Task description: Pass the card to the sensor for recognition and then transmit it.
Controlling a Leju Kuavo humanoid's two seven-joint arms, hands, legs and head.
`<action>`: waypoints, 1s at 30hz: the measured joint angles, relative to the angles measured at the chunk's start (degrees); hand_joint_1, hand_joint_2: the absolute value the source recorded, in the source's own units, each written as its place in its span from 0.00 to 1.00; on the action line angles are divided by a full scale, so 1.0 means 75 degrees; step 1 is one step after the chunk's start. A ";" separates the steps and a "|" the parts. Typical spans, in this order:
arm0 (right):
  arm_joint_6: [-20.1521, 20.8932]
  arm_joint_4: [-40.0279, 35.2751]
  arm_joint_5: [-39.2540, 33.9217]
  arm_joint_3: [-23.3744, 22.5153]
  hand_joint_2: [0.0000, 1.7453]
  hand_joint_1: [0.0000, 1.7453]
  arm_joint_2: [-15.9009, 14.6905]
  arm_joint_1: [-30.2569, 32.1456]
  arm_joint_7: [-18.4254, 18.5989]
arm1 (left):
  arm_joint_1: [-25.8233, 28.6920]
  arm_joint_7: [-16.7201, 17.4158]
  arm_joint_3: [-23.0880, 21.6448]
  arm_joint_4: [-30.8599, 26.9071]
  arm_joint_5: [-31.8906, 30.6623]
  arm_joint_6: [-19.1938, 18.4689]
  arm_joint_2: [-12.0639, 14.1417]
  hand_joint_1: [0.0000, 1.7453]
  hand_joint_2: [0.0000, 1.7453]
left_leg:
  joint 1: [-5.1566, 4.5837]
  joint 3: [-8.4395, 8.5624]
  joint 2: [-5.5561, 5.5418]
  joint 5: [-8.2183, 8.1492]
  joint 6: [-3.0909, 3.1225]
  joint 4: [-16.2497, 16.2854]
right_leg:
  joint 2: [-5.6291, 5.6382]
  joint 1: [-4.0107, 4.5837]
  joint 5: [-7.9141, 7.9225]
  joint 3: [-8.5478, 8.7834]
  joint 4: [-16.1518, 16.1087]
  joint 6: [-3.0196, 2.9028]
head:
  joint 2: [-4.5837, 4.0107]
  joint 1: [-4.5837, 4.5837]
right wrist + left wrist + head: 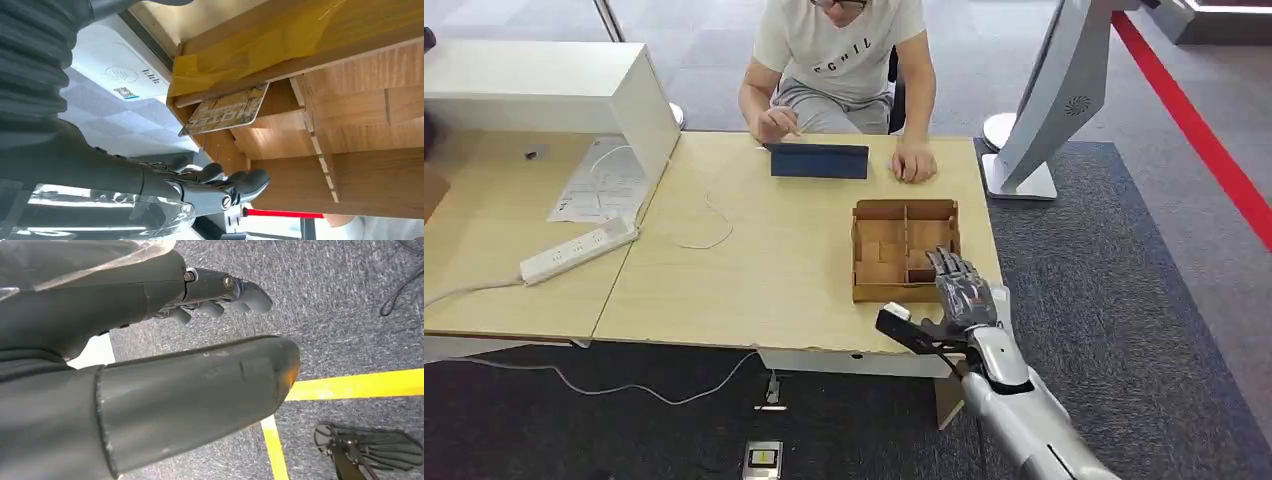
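My right hand (962,290) hovers over the box (905,250) on the worktop (784,260); the card (226,110) leans inside it; a tablet (818,160) lies beyond.

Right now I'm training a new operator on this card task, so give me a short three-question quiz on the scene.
1. True or false: the right hand is over the divided wooden box.
2. Where is the card? A) leaning in a compartment of the box B) flat on the blue tablet C) in the left hand
3. Fill in: the left hand hangs over grey carpet with a ____ line.

Key: 1 true; 2 A; 3 yellow.
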 joint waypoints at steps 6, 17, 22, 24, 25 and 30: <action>-0.0058 0.0111 -0.0003 0.0026 1.00 0.00 -0.0012 -0.0165 0.0003 | -0.0005 0.0020 0.0000 -0.0029 0.0003 0.0026 0.0009 0.00 0.00 | 0.0000 0.0000 0.0000 0.0000 0.0000 0.0000 | 0.0000 0.0000 0.0000 0.0000 0.0000 0.0000 | 0.0000 -0.0003; -0.0082 0.0274 0.0096 0.0085 1.00 0.00 0.0011 -0.0257 0.0006 | -0.0008 0.0073 0.0000 -0.0047 0.0116 0.0140 0.0023 0.00 0.00 | 0.0000 0.0000 0.0000 0.0000 0.0000 0.0000 | 0.0000 0.0000 0.0000 0.0000 0.0000 0.0000 | 0.0000 -0.0003; -0.0067 0.0367 0.0134 0.0114 1.00 0.00 0.0067 -0.0329 -0.0050 | -0.0014 0.0087 0.0000 -0.0061 0.0137 0.0189 0.0023 0.00 0.00 | 0.0000 -0.0001 0.0000 0.0000 0.0000 0.0000 | 0.0000 0.0000 0.0000 0.0000 0.0000 0.0000 | 0.0000 0.0000; -0.0061 0.0391 0.0134 0.0119 1.00 0.00 0.0082 -0.0363 -0.0073 | -0.0014 0.0085 0.0000 -0.0067 0.0137 0.0189 0.0026 0.00 0.00 | 0.0000 0.0000 0.0000 0.0000 0.0000 0.0000 | 0.0000 0.0000 0.0000 0.0000 0.0000 0.0000 | 0.0000 0.0000; -0.0058 0.0399 0.0131 0.0122 1.00 0.00 0.0087 -0.0373 -0.0076 | -0.0013 0.0085 0.0000 -0.0070 0.0134 0.0189 0.0029 0.00 0.00 | 0.0000 0.0000 0.0000 0.0000 0.0000 0.0000 | 0.0000 0.0000 0.0000 0.0000 0.0001 0.0000 | 0.0000 -0.0003; -0.0055 0.0463 0.0128 0.0140 1.00 0.00 0.0108 -0.0392 -0.0096 | -0.0016 0.0079 0.0000 -0.0087 0.0134 0.0189 0.0044 0.00 0.00 | 0.0000 -0.0001 -0.0001 0.0000 0.0000 0.0000 | 0.0000 0.0000 0.0000 0.0000 0.0001 0.0000 | 0.0000 -0.0003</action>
